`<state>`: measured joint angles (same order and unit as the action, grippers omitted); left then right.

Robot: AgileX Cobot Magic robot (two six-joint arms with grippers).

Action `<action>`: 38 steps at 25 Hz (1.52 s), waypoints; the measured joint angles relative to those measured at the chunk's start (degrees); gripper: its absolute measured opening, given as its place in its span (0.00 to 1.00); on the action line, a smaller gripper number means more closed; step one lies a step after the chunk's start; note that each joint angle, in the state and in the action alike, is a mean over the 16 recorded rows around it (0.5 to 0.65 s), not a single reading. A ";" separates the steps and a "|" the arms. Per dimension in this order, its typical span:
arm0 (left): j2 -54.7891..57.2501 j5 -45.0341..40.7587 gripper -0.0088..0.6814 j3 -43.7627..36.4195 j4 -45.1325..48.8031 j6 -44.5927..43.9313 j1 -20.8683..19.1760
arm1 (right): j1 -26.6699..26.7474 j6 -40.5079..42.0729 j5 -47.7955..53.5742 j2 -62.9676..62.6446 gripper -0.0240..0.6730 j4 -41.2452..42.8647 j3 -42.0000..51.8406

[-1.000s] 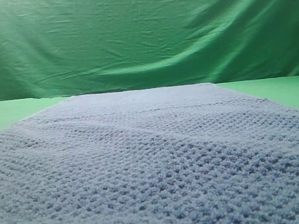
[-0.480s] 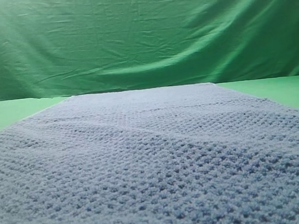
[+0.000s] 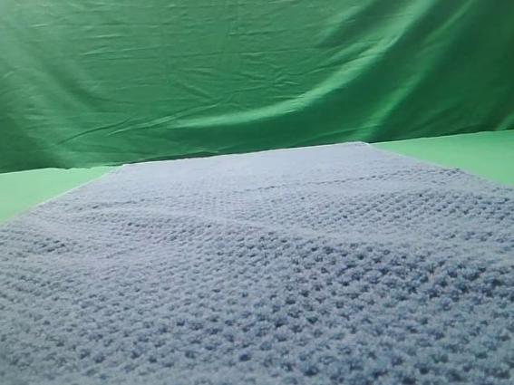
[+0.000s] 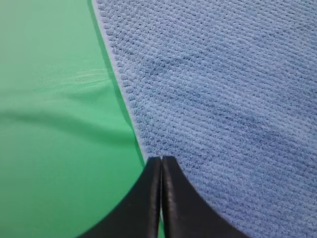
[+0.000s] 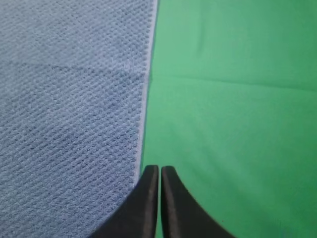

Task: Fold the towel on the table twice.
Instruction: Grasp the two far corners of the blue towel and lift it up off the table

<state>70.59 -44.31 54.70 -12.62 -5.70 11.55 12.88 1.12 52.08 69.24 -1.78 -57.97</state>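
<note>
Lying flat on the green worktop [image 4: 54, 148], the towel [image 3: 265, 274] shows no writing; left tool [image 4: 161, 159] and right tool [image 5: 159, 169] are closed, empty, at its side edges.

Open table [image 4: 54, 148] beside towel [image 4: 223, 99]

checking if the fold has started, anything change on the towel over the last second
Nothing visibly changed. In the high view the towel lies spread flat on the table just as before, with no arm in sight. The wrist views show only the present moment: the left gripper shut at the towel's left edge, the right gripper shut at its right edge, neither visibly pinching cloth.
</note>
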 joint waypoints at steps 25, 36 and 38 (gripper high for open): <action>34.70 -0.75 0.59 21.05 3.65 5.44 0.82 | 5.20 -0.58 -5.14 42.93 0.68 0.75 -22.94; 38.72 0.26 0.95 22.04 5.26 9.27 0.82 | 5.20 -0.50 -6.85 46.21 0.96 1.07 -23.69; 39.80 0.39 0.95 22.58 5.50 9.42 0.82 | 5.20 -0.50 -7.20 46.73 0.96 1.18 -23.71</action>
<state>110.39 -43.93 77.28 -7.11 3.72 12.37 18.08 0.63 44.88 115.97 -0.60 -81.68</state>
